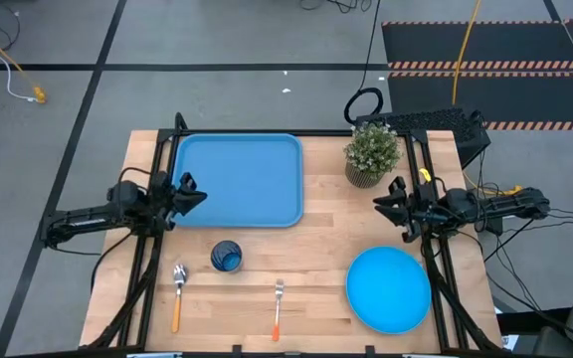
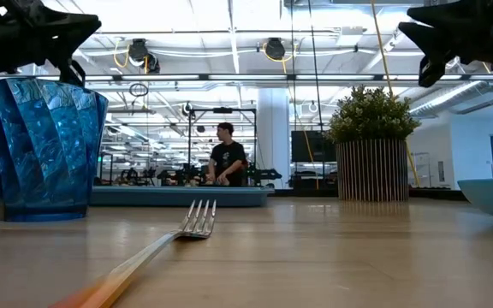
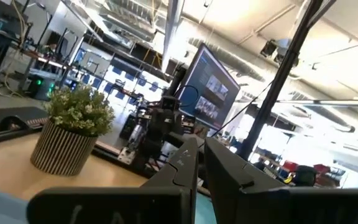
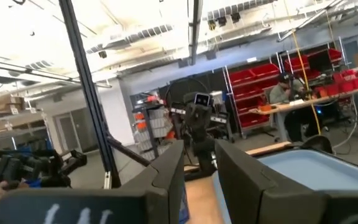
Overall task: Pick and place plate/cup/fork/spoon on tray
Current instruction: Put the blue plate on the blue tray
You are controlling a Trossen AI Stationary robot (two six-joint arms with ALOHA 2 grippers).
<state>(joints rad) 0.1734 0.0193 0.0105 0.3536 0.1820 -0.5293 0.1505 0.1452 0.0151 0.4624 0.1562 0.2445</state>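
the wooden table [image 1: 316, 249] has everything spread out on it. the tray [image 1: 239, 179] lies at the far left side with nothing on it. the cup [image 1: 226, 257] stands just in front of the tray, near the middle. the spoon [image 1: 178, 294] lies to the left of the cup, and the fork [image 1: 278, 308] lies to the right of it — both near the front edge, with their orange handles pointing to the front. the plate [image 1: 388, 288] sits at the front right, well apart from the tray.

the left pincer [image 1: 189, 191] hangs over the left edge of the tray, its fingers a little apart and holding nothing. the right pincer [image 1: 390, 203] hangs above the table behind the plate, near a potted plant [image 1: 371, 153], fingers a little apart too — it holds nothing. a person [image 2: 226, 154] sits far back in the room.
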